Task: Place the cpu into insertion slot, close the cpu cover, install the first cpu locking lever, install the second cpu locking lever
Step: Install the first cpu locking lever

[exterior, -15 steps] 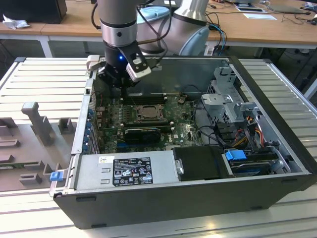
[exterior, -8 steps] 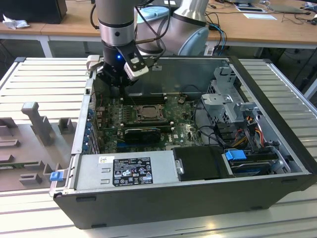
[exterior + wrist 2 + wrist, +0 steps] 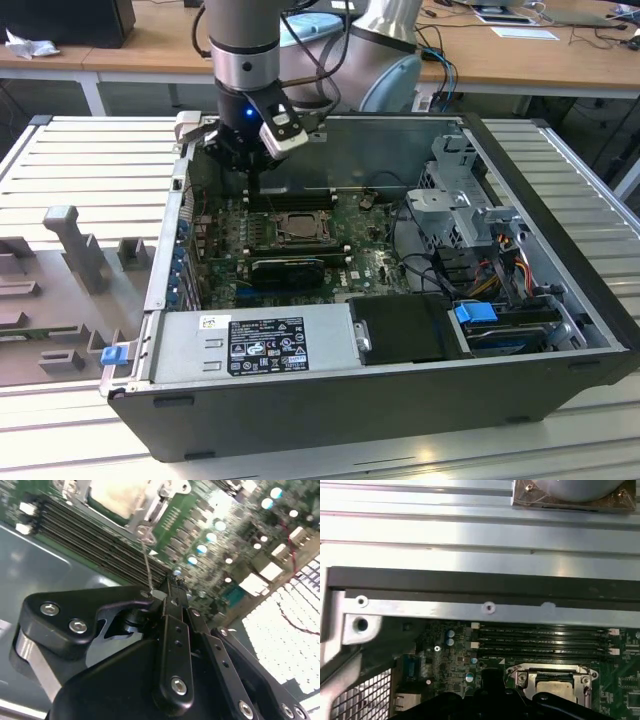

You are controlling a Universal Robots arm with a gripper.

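cpu [image 3: 554, 684] in insertion slot [image 3: 520, 672] — end effector [image 3: 167, 587] just beside.

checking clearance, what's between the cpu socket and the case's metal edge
Long black memory slots lie between socket and edge, in the first wrist view.

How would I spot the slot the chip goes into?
Look inside the open black computer case, at the green board on its floor. The insertion slot lies near the board's middle, beside the long black memory slots; it alone is square, with a grey metal rim.
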